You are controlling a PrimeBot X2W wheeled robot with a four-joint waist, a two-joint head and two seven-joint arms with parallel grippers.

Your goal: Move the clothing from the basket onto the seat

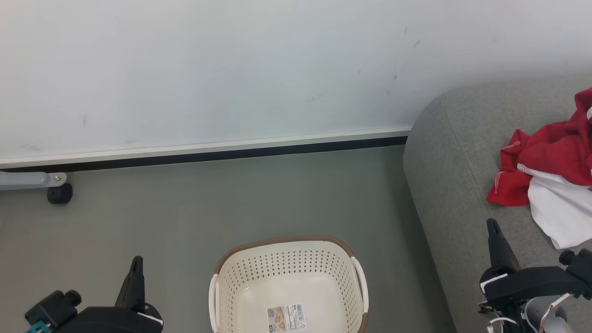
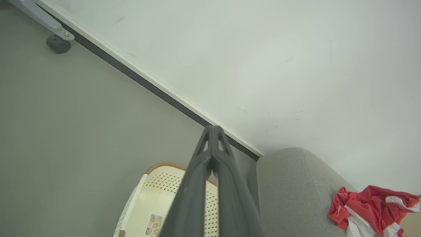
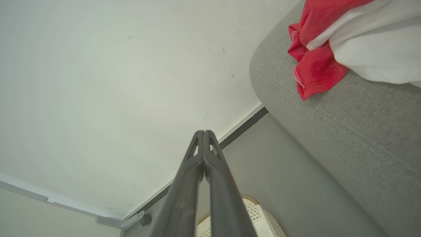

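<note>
The red and white clothing (image 1: 552,171) lies crumpled on the grey seat (image 1: 453,185) at the right; it also shows as the clothing (image 2: 371,209) and the clothing (image 3: 345,39) in the wrist views. The cream basket (image 1: 289,286) with a brown rim stands on the floor at bottom centre, holding nothing but a label sticker. My left gripper (image 1: 135,263) is shut, left of the basket, with nothing in it. My right gripper (image 1: 491,226) is shut and empty, over the seat's front edge, just below the clothing.
A white wall with a dark skirting strip (image 1: 203,155) runs across the back. A grey metal leg with a black caster (image 1: 59,193) stands at the far left by the wall. Grey floor lies between basket and wall.
</note>
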